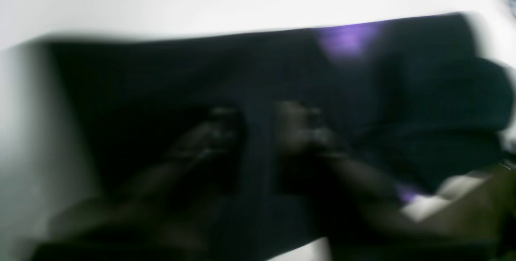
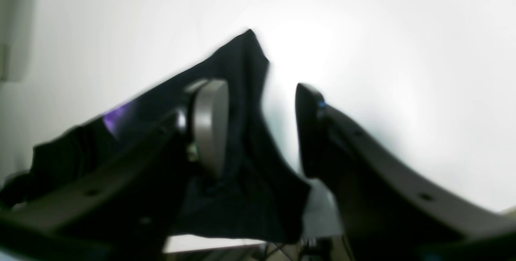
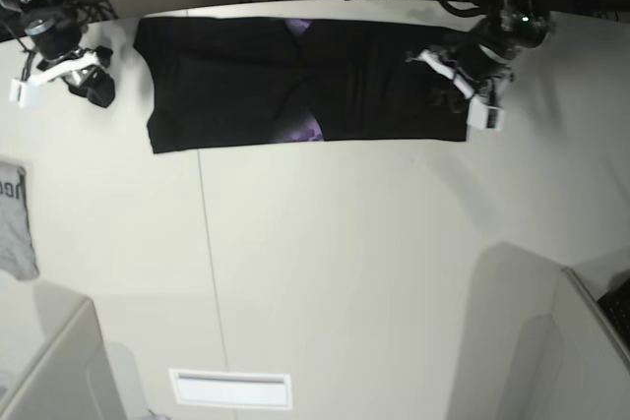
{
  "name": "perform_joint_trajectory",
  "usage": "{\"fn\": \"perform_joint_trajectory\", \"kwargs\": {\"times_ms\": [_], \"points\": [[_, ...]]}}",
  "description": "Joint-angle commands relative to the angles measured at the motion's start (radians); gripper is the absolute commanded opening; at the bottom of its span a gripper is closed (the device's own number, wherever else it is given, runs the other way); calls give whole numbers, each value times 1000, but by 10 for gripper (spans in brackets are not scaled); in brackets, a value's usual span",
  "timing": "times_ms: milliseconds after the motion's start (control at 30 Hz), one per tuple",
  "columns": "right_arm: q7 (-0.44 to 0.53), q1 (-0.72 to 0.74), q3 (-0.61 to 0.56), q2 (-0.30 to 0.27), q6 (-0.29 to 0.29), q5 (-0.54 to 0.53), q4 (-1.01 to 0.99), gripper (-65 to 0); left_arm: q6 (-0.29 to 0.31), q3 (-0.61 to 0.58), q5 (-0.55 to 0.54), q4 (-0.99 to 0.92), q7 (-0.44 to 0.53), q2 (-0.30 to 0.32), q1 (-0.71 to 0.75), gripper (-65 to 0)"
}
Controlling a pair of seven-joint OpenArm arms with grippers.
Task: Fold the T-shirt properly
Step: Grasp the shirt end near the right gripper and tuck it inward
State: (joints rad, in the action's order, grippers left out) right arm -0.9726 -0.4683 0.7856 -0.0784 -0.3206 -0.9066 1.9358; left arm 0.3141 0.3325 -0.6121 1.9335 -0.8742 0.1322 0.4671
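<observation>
The black T-shirt lies as a long flat band across the far side of the table, with purple print showing at its top edge and bottom edge. My left gripper hangs over the shirt's right end; in the blurred left wrist view its fingers stand apart above the black cloth. My right gripper is just off the shirt's left end. In the right wrist view it is open, with a corner of the shirt beyond and between the fingers.
A small grey garment with lettering lies at the table's left edge. The white table has a white slot plate near the front. Grey partitions stand at the front corners. Cables and racks line the far edge.
</observation>
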Motion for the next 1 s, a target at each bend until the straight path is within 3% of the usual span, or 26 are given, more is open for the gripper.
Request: {"fn": "perform_joint_trajectory", "kwargs": {"times_ms": [0, 67, 133, 200, 300, 533, 733, 833, 967], "points": [[-65, 29, 38, -36, -12, -15, -3, -287, 40, 60, -21, 10, 19, 10, 6, -650], [-219, 95, 87, -42, -55, -18, -39, -264, 113, 198, -21, -13, 19, 20, 9, -650], [-352, 154, 163, -37, -137, -35, -66, -266, 198, 340, -13, -53, 19, 20, 6, -650], [-424, 199, 202, -37, -174, -42, -68, -264, 260, 443, -12, -93, 19, 20, 5, -650], [-424, 199, 162, -39, -173, -62, -34, -261, 308, 554, -12, -162, 19, 39, 5, -650], [-424, 201, -65, -88, -179, -92, -91, -260, 376, 641, -12, -293, 19, 68, 8, -650], [-424, 222, -84, -133, -179, -268, -329, -263, 382, 636, -12, -296, 20, 68, 8, -650], [-424, 219, -74, -157, -173, -346, -352, -270, 380, 633, -12, -300, 20, 68, 6, -650], [-424, 220, -71, -166, -173, -372, -352, -371, 380, 632, -12, -299, 20, 67, 6, -650]]}}
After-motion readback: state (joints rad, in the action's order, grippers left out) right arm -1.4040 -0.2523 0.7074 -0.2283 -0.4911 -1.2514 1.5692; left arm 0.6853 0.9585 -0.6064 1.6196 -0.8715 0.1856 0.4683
